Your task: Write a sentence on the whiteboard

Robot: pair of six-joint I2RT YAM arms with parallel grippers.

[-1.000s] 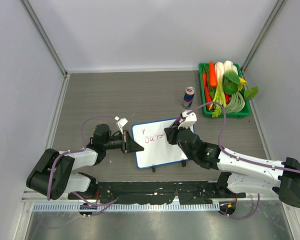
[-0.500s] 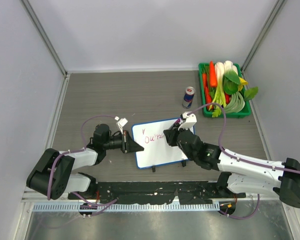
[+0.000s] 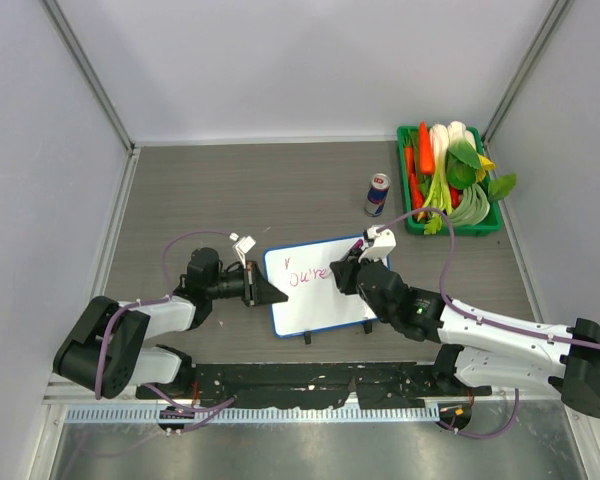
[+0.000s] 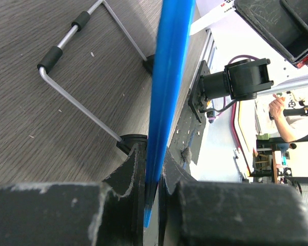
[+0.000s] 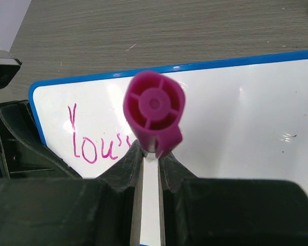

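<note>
The whiteboard, white with a blue rim, stands propped up at the table's near middle. Its rim runs edge-on through the left wrist view, and its face fills the right wrist view. My left gripper is shut on its left edge, the jaws pinching the blue rim. My right gripper is shut on a magenta marker, held slanting with its tip on the board. The sentence reads "You're" in reddish-pink; in the right wrist view the marker hides its end.
A green tray of vegetables stands at the back right. A red and blue can stands just left of it, behind the board. A wire stand and two black clips are at the board's near edge.
The writing has grown rightwards, from "You'r" with a scrawl to "You're". My right gripper and marker shifted slightly right. The left arm has not moved.
</note>
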